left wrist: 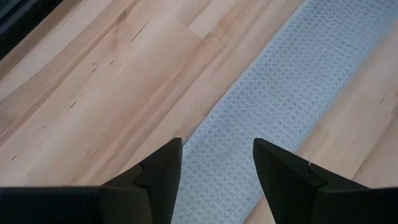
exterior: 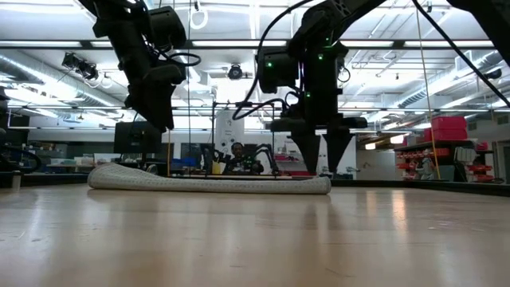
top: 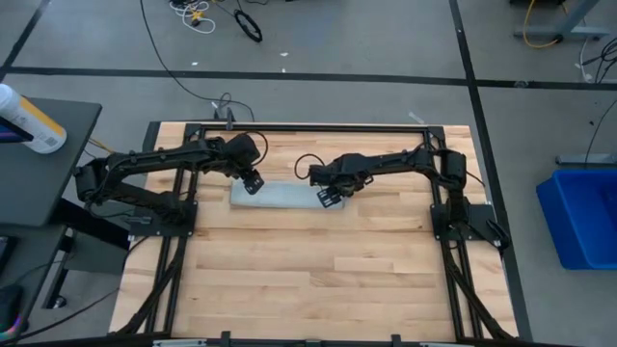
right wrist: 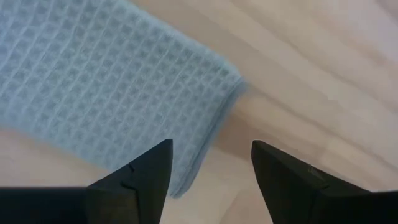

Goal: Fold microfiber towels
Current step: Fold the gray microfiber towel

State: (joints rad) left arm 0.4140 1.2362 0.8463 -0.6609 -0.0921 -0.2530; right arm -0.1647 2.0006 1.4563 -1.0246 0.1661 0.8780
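Note:
The pale grey-blue towel [top: 284, 196] lies flat on the wooden table, folded into a long narrow strip, at the far middle. It also shows in the low view [exterior: 207, 182]. My left gripper [top: 253, 183] is open above the strip's left end [left wrist: 280, 93] and well clear of it in the low view [exterior: 155, 123]. My right gripper [top: 330, 198] is open, pointing down, close above the strip's right end [right wrist: 93, 81]. In the low view its fingertips [exterior: 323, 169] stand just over that end. No white tag shows.
A bright blue bin [top: 583, 217] stands on the floor beyond the table's right side. A dark side table with a white bottle [top: 29, 116] is at the left. Bare wood [top: 308, 280] spreads toward the near edge. A person [exterior: 237, 151] sits far behind the table.

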